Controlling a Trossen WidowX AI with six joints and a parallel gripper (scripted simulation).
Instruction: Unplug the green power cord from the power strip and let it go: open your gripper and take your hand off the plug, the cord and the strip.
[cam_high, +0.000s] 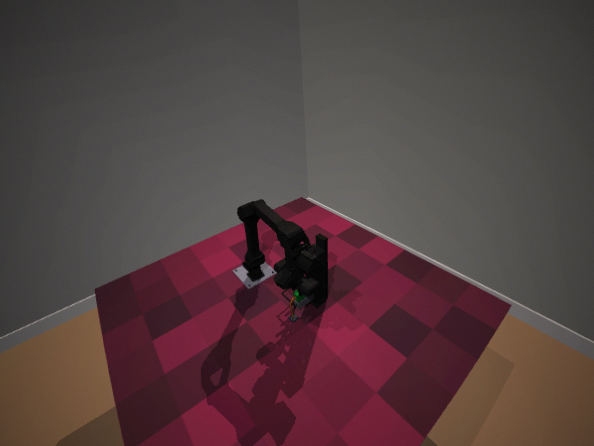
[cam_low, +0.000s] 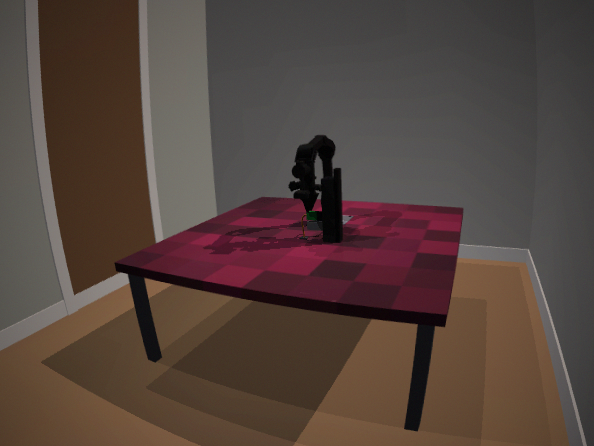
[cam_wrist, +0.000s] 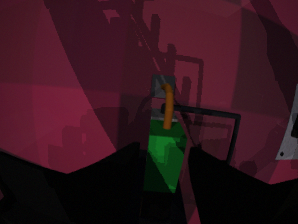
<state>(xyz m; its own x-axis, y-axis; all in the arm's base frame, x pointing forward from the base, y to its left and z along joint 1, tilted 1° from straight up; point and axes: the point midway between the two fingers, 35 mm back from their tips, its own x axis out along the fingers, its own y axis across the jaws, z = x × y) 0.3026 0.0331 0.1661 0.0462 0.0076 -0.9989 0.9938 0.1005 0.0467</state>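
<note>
The green plug sits at the foot of the black upright power strip, on its left side. An orange cord runs from the plug down to the table. My gripper points down over the plug. Its two dark fingers stand partly open on either side of the green body. I cannot see them pressing on it. The plug's prongs and its socket are hidden.
The arm's grey base plate lies just behind the strip. The red checked table stands in a room corner, with thin dark wire shapes beside the plug.
</note>
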